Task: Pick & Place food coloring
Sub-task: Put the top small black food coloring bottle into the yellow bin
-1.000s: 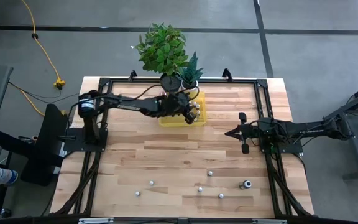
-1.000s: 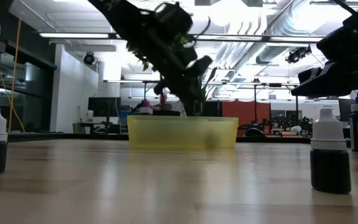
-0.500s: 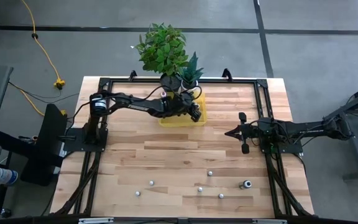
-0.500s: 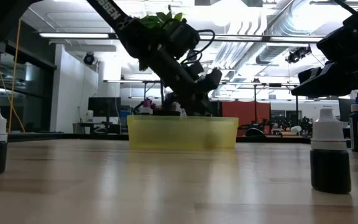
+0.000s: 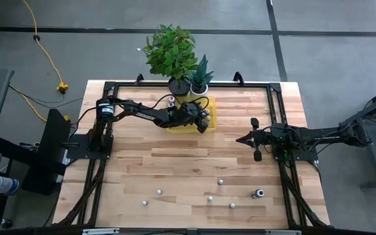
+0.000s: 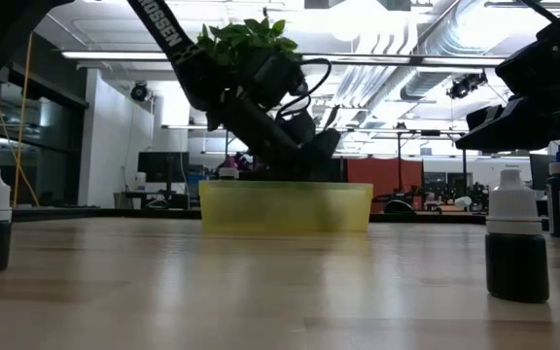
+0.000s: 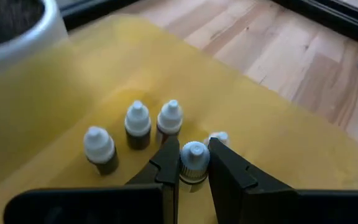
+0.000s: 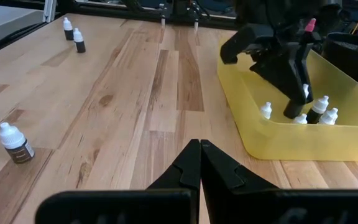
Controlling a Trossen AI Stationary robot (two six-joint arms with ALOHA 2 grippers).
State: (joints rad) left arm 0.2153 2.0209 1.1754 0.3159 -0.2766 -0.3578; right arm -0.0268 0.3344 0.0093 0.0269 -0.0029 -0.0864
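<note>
My left gripper (image 7: 193,163) reaches down into the yellow tray (image 5: 175,128) at the back of the table and is shut on a small food coloring bottle (image 7: 193,155) with a white cap. Three more bottles (image 7: 137,123) stand in a row on the tray floor just beyond it, and another cap (image 7: 219,138) shows behind one finger. Several loose bottles (image 5: 220,181) stand near the table's front edge, among them a larger dark one (image 5: 259,193). My right gripper (image 5: 238,138) waits shut at the right side, above the wood.
Two potted plants (image 5: 172,52) stand right behind the tray, and a white pot (image 7: 17,25) rises close to the tray's wall. In the low view, bottles (image 6: 516,243) stand near the camera at both sides. The black frame (image 5: 109,85) runs around the table.
The left arm has sunk lower, bringing its gripper down from above the tray rim into the tray. The right arm has not moved.
</note>
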